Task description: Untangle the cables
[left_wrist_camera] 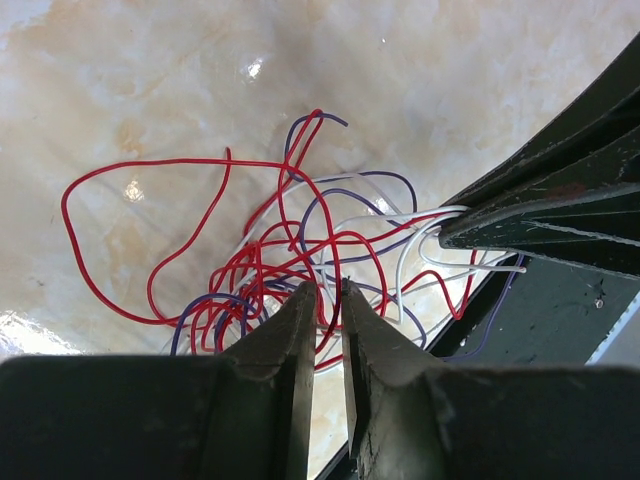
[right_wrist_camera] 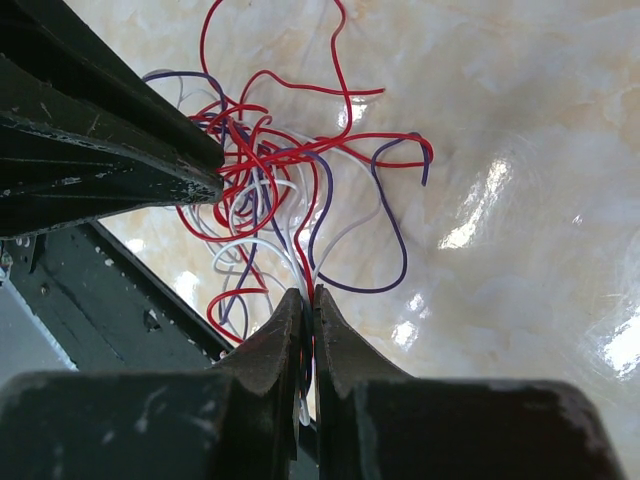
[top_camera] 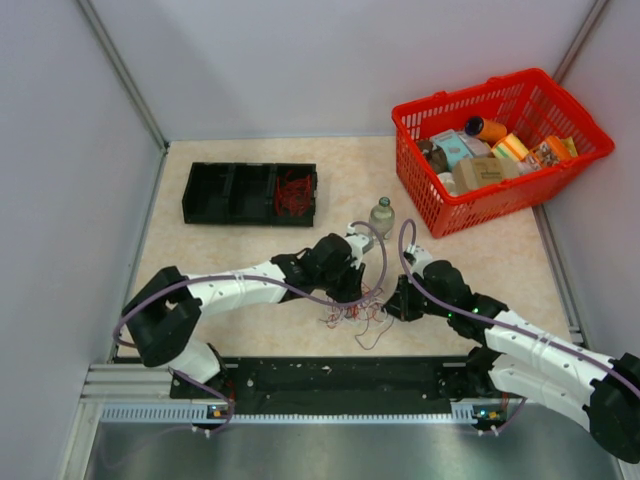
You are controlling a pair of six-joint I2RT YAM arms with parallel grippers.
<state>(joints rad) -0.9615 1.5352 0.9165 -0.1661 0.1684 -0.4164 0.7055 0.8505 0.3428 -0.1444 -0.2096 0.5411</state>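
Note:
The cables (top_camera: 352, 312) lie as one tangle of thin red, white and purple wires on the marbled tabletop between my two grippers. In the left wrist view, a red strand of the cables (left_wrist_camera: 290, 250) runs through the left gripper (left_wrist_camera: 330, 290). Its jaws stand a narrow slit apart, wider than the strand. My right gripper (left_wrist_camera: 445, 228) enters there from the right, pinching white, red and purple strands. In the right wrist view the right gripper (right_wrist_camera: 308, 292) is shut on several strands of the cables (right_wrist_camera: 270, 180). The left gripper (right_wrist_camera: 215, 182) reaches in from the upper left.
A black compartment tray (top_camera: 230, 192) stands at the back left, with red wires (top_camera: 293, 192) in its right section. A small bottle (top_camera: 382, 215) stands just behind the grippers. A red basket (top_camera: 470, 195) of groceries fills the back right. A black strip (top_camera: 340, 375) runs along the near edge.

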